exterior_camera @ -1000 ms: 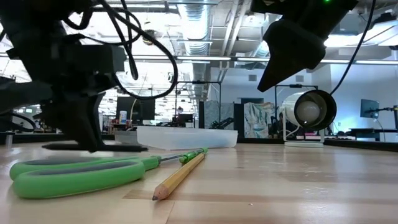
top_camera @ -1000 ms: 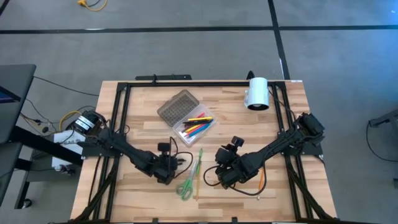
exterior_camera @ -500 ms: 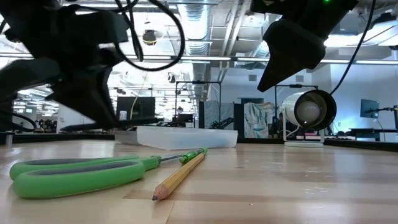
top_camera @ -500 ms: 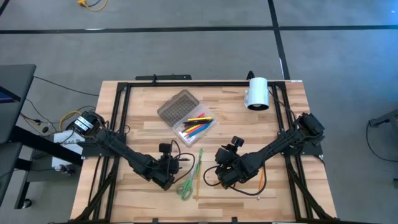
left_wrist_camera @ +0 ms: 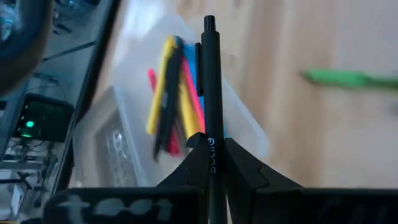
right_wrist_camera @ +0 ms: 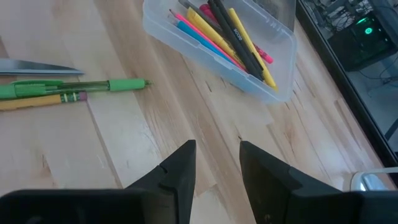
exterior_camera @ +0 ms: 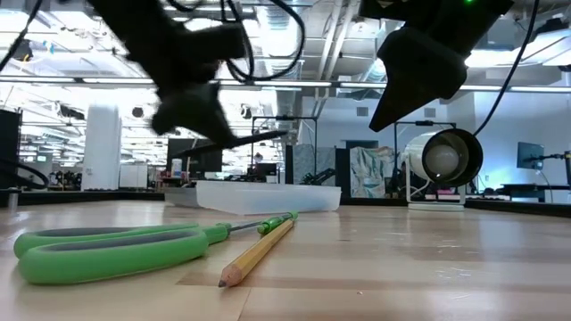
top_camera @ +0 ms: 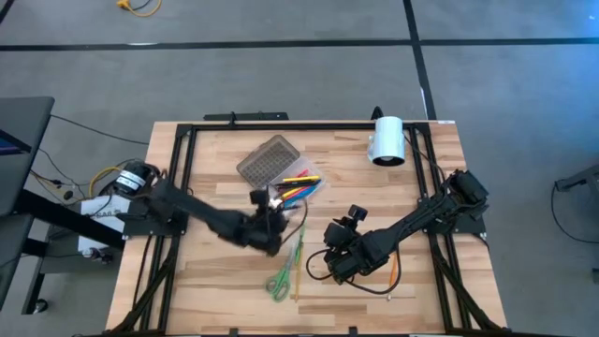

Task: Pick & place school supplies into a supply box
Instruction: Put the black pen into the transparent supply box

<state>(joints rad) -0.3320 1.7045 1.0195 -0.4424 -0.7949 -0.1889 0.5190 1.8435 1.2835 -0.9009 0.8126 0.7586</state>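
A black pen [left_wrist_camera: 210, 93] was gripped by the left hand [top_camera: 271, 217] beside the box [top_camera: 301, 192]; the right hand [right_wrist_camera: 214, 163] was held partly open above the desk [top_camera: 421, 178].

The high view looks straight down on the whole table [top_camera: 215, 281] from well above; the low view sits at its surface, facing level toward the room; each wrist view looks closely along its own fingers; all four share the box [top_camera: 298, 190] and green pen.
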